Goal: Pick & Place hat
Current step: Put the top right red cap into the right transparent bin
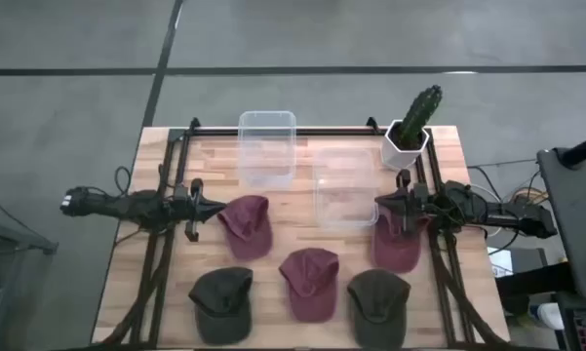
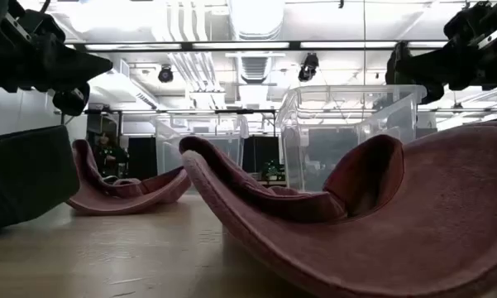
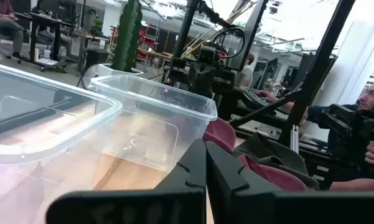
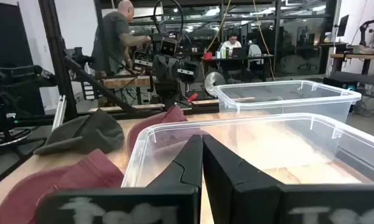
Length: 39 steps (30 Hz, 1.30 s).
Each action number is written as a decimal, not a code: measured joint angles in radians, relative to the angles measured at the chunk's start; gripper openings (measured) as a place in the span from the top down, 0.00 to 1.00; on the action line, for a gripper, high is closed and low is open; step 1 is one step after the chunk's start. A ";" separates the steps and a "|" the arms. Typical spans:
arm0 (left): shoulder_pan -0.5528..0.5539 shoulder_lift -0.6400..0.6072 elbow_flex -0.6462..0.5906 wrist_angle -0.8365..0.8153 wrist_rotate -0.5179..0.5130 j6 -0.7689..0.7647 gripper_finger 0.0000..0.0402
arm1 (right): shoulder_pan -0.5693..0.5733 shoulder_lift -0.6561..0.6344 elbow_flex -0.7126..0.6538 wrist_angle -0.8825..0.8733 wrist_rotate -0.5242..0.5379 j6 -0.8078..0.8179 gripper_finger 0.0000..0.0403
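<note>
Five caps lie on the wooden table, open side up. Three are maroon: one at centre left [image 1: 246, 225], one at centre front [image 1: 310, 282] and one at the right [image 1: 398, 243]. Two are dark green, at front left [image 1: 221, 302] and front right [image 1: 377, 306]. My left gripper [image 1: 213, 207] is shut and empty, hovering just left of the centre-left maroon cap; its fingers show closed in the left wrist view [image 3: 205, 163]. My right gripper [image 1: 380, 203] is shut and empty, above the right maroon cap's far edge, beside a clear bin; it also shows in the right wrist view [image 4: 202, 157].
Two clear plastic bins stand at the back, one at the centre [image 1: 267, 146] and one to the right [image 1: 344, 185]. A cactus in a white pot [image 1: 412, 127] stands at the far right corner. People are in the room beyond the table [image 4: 115, 37].
</note>
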 joint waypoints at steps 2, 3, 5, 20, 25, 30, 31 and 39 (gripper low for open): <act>0.000 0.000 0.000 0.000 0.000 0.000 1.00 | 0.000 0.000 0.000 0.000 0.000 0.021 0.98; 0.000 0.000 0.000 0.000 0.000 0.000 1.00 | 0.000 0.000 0.002 -0.001 0.000 0.030 0.98; 0.000 0.000 0.000 0.000 0.000 0.000 1.00 | 0.000 0.000 0.011 -0.002 0.000 0.045 0.98; 0.000 0.000 0.000 -0.001 -0.001 0.005 1.00 | 0.000 0.008 0.262 -0.435 0.001 0.001 0.98; 0.000 0.000 0.000 -0.002 -0.001 0.006 1.00 | 0.000 0.028 0.355 -0.574 0.002 0.014 0.98; 0.000 0.000 0.000 -0.002 -0.001 0.000 1.00 | 0.001 0.064 0.361 -0.563 0.003 0.048 0.98; 0.000 0.000 0.000 -0.002 -0.001 -0.004 1.00 | 0.000 0.080 0.367 -0.560 0.003 0.077 0.98; 0.000 0.000 0.000 -0.002 -0.005 0.001 1.00 | 0.000 0.313 0.577 -0.586 0.002 0.269 0.98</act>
